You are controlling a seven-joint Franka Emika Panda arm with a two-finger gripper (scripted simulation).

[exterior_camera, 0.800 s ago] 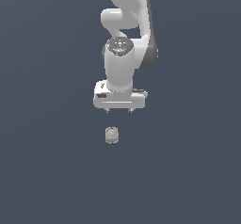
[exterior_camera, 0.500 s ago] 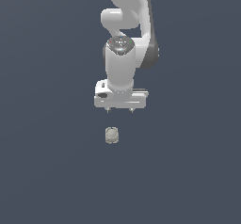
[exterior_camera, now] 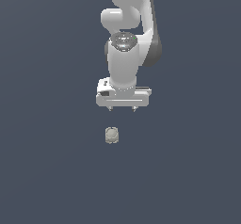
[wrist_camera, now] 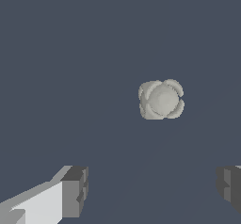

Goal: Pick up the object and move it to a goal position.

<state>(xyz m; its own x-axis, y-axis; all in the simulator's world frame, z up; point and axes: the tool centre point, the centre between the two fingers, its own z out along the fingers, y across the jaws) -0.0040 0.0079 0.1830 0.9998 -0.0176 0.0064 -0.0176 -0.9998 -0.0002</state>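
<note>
The claw (exterior_camera: 122, 108) is hanging wide open and empty above the object (exterior_camera: 111, 135), needing centring before descending.

Both views are being lit softly and evenly; scene is looking a bit dim. Dark blue-grey floor (exterior_camera: 52, 171) is being shown flat, with almost no shadows being cast on it. White arm (exterior_camera: 123, 63) is being lit from above: small bright shine is being seen on round top, darker grey on underside. Object (wrist_camera: 161, 99) is being shaded gently, paler in middle. Pictures are being rendered slightly soft and blocky. No bending at edges is being seen.
</note>
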